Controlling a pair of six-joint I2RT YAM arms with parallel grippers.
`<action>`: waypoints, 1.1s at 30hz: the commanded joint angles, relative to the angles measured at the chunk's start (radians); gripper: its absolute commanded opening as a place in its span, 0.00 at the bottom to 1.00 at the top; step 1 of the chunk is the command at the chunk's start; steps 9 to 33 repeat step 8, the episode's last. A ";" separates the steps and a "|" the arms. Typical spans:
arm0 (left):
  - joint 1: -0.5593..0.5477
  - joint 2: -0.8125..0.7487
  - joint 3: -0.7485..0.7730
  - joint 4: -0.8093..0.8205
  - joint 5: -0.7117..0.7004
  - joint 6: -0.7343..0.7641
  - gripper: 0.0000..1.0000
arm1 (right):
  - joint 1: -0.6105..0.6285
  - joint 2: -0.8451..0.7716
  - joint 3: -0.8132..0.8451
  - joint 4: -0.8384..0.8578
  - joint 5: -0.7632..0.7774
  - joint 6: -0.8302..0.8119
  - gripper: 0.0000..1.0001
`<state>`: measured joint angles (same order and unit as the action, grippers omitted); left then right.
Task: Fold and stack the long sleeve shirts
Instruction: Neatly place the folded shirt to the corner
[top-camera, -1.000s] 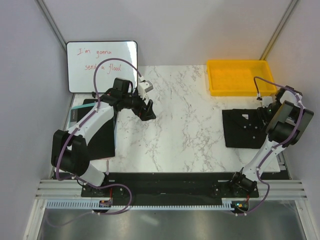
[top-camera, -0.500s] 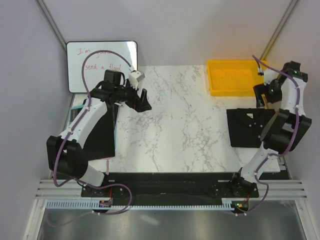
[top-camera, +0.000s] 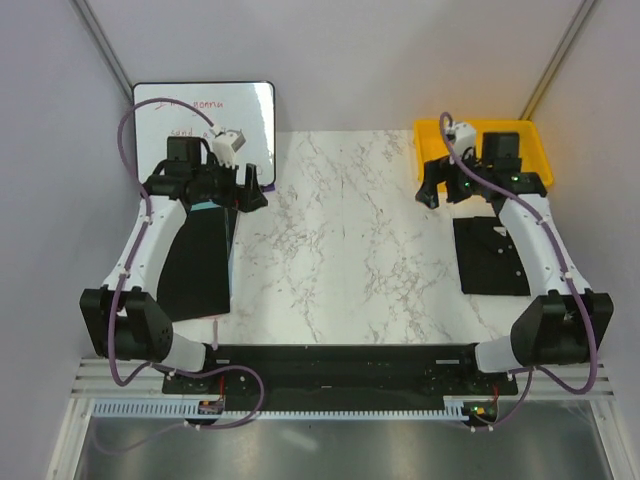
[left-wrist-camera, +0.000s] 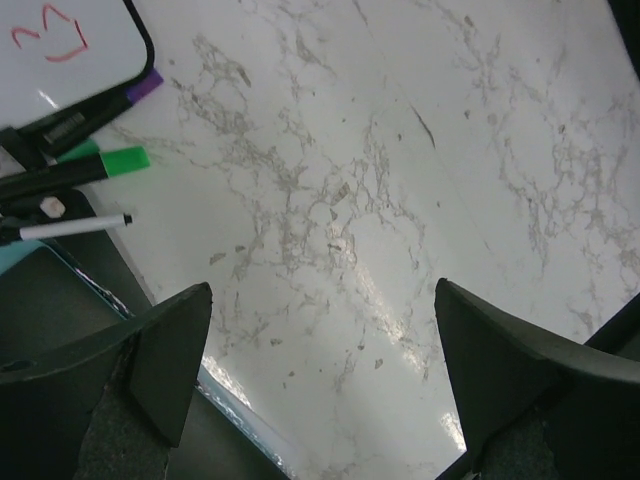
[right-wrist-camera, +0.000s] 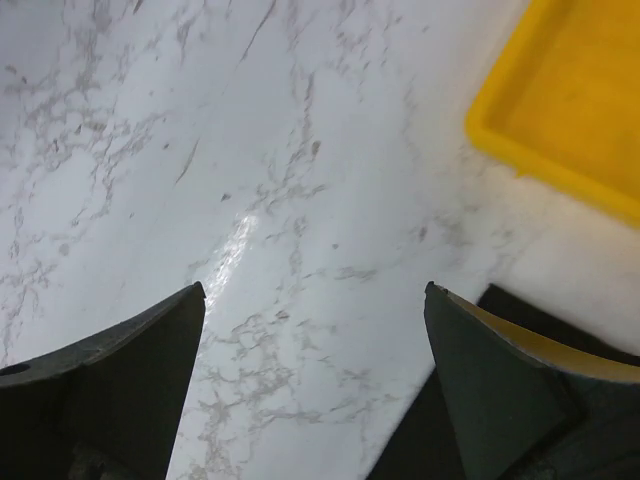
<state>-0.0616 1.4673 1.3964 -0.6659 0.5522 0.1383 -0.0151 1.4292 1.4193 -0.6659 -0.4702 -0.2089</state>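
Note:
One folded long sleeve shirt (top-camera: 492, 256), black with small pale buttons, lies flat at the right of the marble table. Its dark corner (right-wrist-camera: 413, 447) shows low in the right wrist view. My right gripper (top-camera: 432, 187) (right-wrist-camera: 315, 290) hovers open over bare marble, left of the shirt's far edge and beside the yellow bin, holding nothing. My left gripper (top-camera: 250, 188) (left-wrist-camera: 320, 300) is open too, empty, above the marble near the whiteboard's lower right corner.
A yellow bin (top-camera: 480, 152) (right-wrist-camera: 575, 95) stands at the back right. A whiteboard (top-camera: 205, 118) leans at the back left, with green (left-wrist-camera: 105, 164) and purple (left-wrist-camera: 95, 108) markers by it. A flat black board (top-camera: 198, 262) with a pale edge lies at the left.
My right arm rose off the folded shirt and swung left toward the bin while its jaws opened wide. The left arm drew back toward the whiteboard.

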 joint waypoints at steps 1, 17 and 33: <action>-0.003 -0.042 -0.141 -0.046 -0.083 0.053 0.99 | 0.099 -0.045 -0.233 0.104 0.036 0.072 0.98; -0.004 -0.082 -0.211 -0.018 -0.103 0.020 0.99 | 0.129 -0.133 -0.349 0.118 0.099 0.014 0.98; -0.004 -0.082 -0.211 -0.018 -0.103 0.020 0.99 | 0.129 -0.133 -0.349 0.118 0.099 0.014 0.98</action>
